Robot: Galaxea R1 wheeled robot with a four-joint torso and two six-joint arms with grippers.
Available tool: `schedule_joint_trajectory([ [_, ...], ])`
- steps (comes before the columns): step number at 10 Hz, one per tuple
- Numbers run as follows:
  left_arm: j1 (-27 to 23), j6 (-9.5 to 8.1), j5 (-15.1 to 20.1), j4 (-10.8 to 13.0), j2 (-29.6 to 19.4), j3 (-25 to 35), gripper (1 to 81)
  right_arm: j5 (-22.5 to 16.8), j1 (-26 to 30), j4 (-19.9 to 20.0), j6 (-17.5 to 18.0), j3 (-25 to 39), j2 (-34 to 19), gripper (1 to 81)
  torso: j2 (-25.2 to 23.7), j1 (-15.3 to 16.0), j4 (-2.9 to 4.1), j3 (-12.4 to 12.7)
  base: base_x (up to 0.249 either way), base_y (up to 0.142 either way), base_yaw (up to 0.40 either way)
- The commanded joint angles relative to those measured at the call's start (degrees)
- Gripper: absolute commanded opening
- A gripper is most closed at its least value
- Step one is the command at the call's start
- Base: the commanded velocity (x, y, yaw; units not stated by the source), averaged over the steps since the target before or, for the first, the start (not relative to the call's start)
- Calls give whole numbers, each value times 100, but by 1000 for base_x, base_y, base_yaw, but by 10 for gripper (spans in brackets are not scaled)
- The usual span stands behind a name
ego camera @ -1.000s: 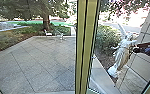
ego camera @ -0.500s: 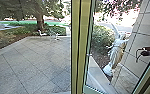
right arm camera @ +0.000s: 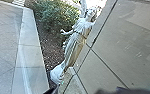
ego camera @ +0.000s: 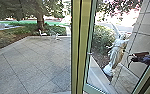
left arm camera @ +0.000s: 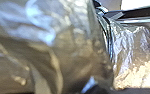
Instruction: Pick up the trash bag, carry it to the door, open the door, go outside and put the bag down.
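Note:
The right gripper [ego camera: 133, 59] is at the right of the head view, in front of the glass door [ego camera: 88, 53]. The door's metal edge slants away from the thick yellowish post, and it looks ajar. Shiny silvery-grey plastic of the trash bag [left arm camera: 66, 42] lies close to the camera in the left wrist view, its folds drawn together toward the left gripper [left arm camera: 102, 10], which is shut on it. What the bag holds is hidden.
Beyond the yellowish post [ego camera: 78, 47] lies the paved yard [ego camera: 36, 65]. A pale winged statue [ego camera: 116, 53] stands beside a bush [ego camera: 102, 37] and a tiled wall [ego camera: 143, 27]. White chairs [ego camera: 43, 33] are near a tree [ego camera: 40, 22].
The whole head view has shifted, with the post now further left. My right arm reaches further in from the right than half a second ago, and more of the door's bottom rail shows.

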Motion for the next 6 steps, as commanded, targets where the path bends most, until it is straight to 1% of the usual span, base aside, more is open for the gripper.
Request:
schedule_joint_trajectory([
  [1,-178,46,638,-56,-20,37,10,-463,391,325,-5,422,-410,811,0,0,0,0,0,0,0],
  [2,-178,55,629,-47,-11,37,10,-516,31,475,4,721,-542,811,0,2,0,0,0,0,0],
  [4,-178,63,629,-30,-20,37,10,-622,-717,907,4,1382,-859,811,0,2,0,0,0,0,0],
  [5,-178,72,629,-30,-20,37,10,-692,-1094,1047,-5,1819,-1060,811,0,2,0,0,0,0,0],
  [6,-186,72,629,-21,-11,37,10,-849,-1446,1170,4,2276,-1236,811,0,2,0,0,0,0,0],
])
